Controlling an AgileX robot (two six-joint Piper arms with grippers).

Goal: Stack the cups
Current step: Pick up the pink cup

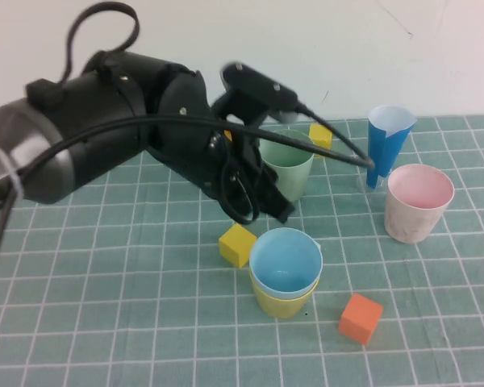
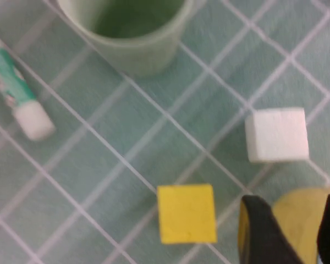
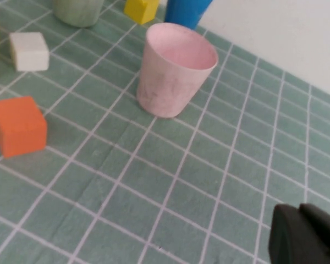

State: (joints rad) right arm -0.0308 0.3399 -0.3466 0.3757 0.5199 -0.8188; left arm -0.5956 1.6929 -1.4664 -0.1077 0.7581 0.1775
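A light blue cup [image 1: 285, 262] sits nested inside a yellow cup [image 1: 284, 304] near the middle of the mat. My left gripper [image 1: 273, 211] hangs just above and behind that stack, open. In the left wrist view the yellow cup's wall [image 2: 300, 228] shows between the spread dark fingers [image 2: 264, 234]. A sage green cup [image 1: 289, 165] stands upright behind the arm. A pale pink cup [image 1: 419, 201] stands alone to the right, also upright. My right gripper [image 3: 300, 212] is shut and empty, high over bare mat, short of the pink cup [image 3: 176, 69].
A tall blue paper cone [image 1: 387, 141] stands behind the pink cup. Yellow cubes lie left of the stack [image 1: 237, 244] and at the back [image 1: 320, 135]. An orange cube [image 1: 360, 317] lies at the front right. A white cube [image 2: 276, 135] and a small tube [image 2: 19, 96] lie under the left arm.
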